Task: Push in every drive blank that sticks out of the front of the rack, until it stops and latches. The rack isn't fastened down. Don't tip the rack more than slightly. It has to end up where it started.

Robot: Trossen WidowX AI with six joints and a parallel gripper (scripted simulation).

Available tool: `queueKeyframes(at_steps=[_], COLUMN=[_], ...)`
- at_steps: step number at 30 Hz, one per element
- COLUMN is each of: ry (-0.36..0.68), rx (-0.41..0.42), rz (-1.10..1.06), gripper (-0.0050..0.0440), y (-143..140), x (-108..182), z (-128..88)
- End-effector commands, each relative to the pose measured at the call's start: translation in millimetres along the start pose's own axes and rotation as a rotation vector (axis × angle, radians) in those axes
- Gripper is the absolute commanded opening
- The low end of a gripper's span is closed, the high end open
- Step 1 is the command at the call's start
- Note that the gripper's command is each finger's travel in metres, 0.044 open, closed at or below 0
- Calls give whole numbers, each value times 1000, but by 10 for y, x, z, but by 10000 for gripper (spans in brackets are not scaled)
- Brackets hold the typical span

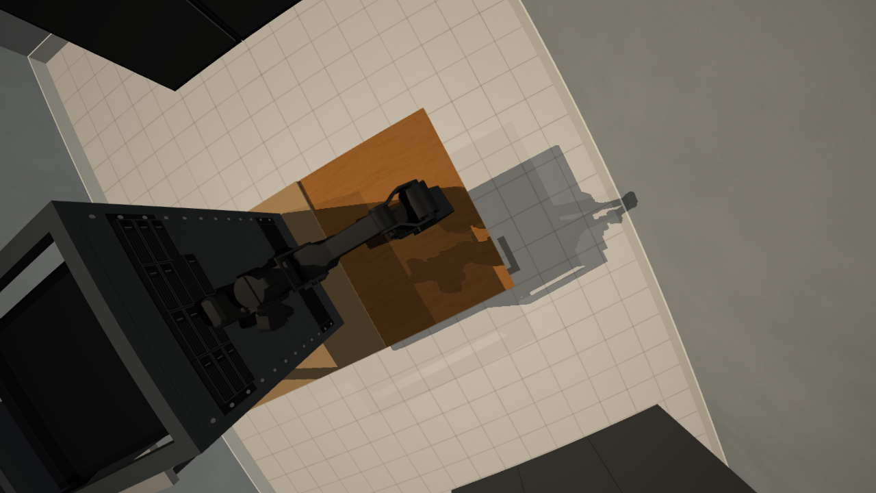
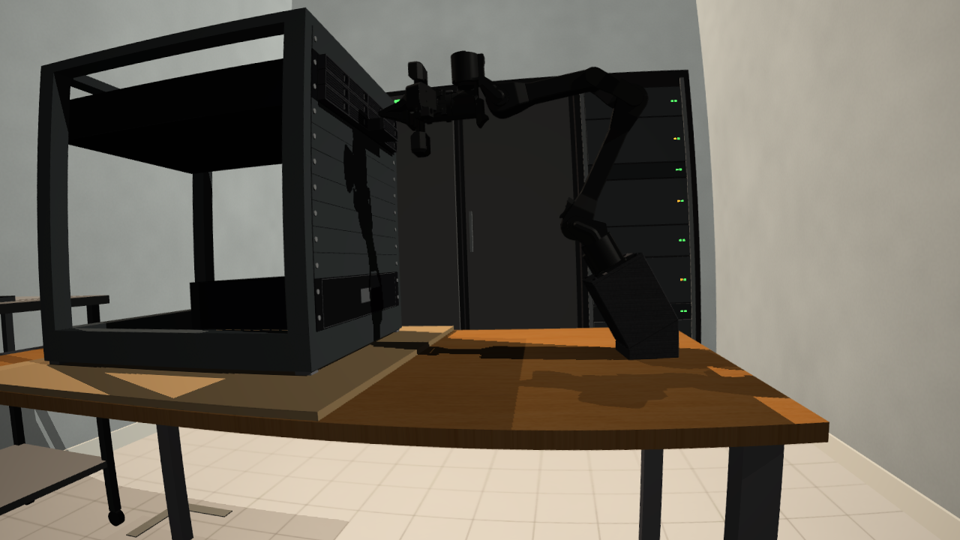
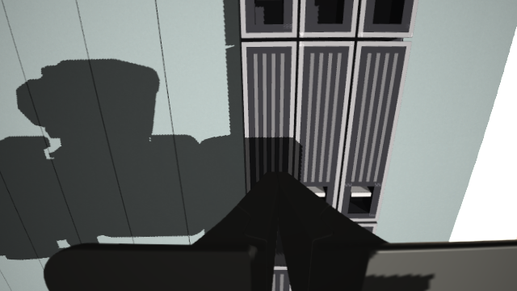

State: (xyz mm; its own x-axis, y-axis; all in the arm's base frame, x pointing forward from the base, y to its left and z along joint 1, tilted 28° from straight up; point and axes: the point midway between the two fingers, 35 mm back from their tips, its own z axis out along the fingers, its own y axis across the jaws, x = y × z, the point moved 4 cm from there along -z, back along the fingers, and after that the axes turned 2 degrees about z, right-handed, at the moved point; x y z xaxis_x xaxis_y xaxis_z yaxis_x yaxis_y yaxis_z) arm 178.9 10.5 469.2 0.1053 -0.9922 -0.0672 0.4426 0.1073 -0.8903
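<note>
The dark rack [image 1: 113, 318] [image 2: 297, 201] stands upright, with a band of drive blanks near its top. One bottom-row blank [image 1: 198, 272] [image 2: 381, 126] sticks clearly out of the front. A sliver of it [image 3: 280, 279] shows between my fingers in the wrist view. The neighbouring blanks [image 3: 323, 121] [image 1: 137, 245] look level with one another. My gripper [image 1: 198, 305] [image 2: 381, 114] [image 3: 276, 182] is shut and empty, its tips close in front of the bottom-row blank beside the protruding one. Contact cannot be told. The fingers hide the lower end of that blank.
The rack stands on a pale board [image 2: 268, 396] on the wooden table [image 1: 391, 153] [image 2: 469, 409]. The arm's base [image 2: 637, 315] stands at the table's far side from the rack. Dark cabinets [image 2: 523, 201] stand behind. Plain panels [image 3: 194, 81] lie below the blanks.
</note>
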Motion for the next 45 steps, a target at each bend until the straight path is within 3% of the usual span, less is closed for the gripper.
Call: queueKeyframes(at_steps=[1,45], ry=[-2,-2], rx=[19,19], rz=[-3,-3], gripper=[-50,-50], y=[-101,-94], x=[-10,-7], z=[-1,99])
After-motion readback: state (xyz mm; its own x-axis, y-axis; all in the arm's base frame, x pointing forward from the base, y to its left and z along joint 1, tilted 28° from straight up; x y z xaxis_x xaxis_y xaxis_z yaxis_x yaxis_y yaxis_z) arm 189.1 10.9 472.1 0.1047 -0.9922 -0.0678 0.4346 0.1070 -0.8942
